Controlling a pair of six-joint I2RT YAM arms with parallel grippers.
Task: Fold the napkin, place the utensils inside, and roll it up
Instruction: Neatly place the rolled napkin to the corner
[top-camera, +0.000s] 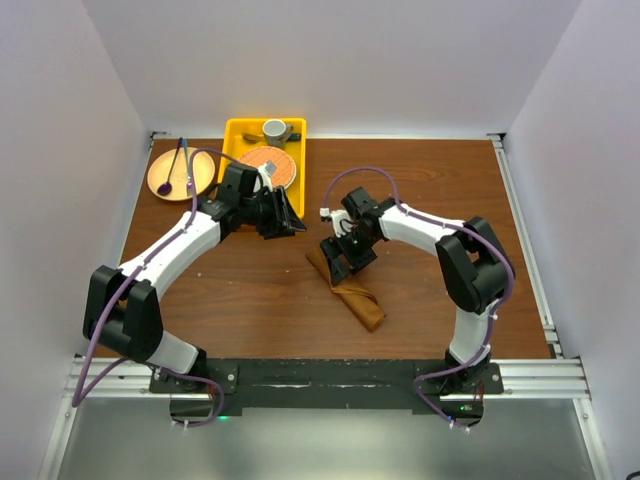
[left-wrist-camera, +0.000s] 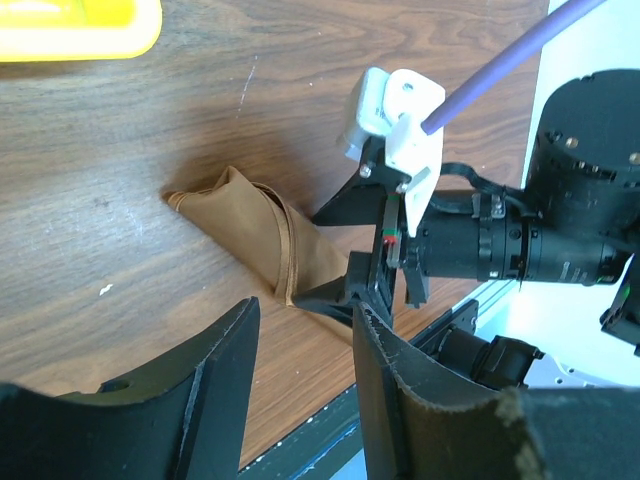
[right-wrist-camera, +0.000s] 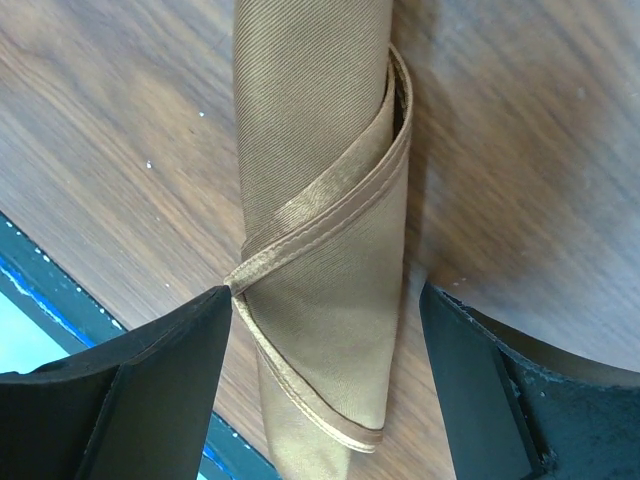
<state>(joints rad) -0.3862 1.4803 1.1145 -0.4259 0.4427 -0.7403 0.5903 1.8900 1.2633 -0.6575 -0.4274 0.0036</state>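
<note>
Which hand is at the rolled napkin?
The right hand, open astride the napkin; the left hand sits apart, empty, nearer the yellow tray.

No legible writing, label, brand or number in any view. Napkin (right-wrist-camera: 320, 200) plain; yellow tray (top-camera: 229, 140) unmarked.

Top view: bright, even, diffuse; only faint soft shadows on table (top-camera: 250, 290) around napkin (top-camera: 360, 303); walls splayed outward toward frame edges. Left wrist view: napkin sharp, soft shadow just left of it, blown-out white patch far right of it, left gripper (left-wrist-camera: 307, 312) below it dark and soft-focus. Right wrist view: weave crisp, sheen along hem, dark shadow right of napkin.
</note>
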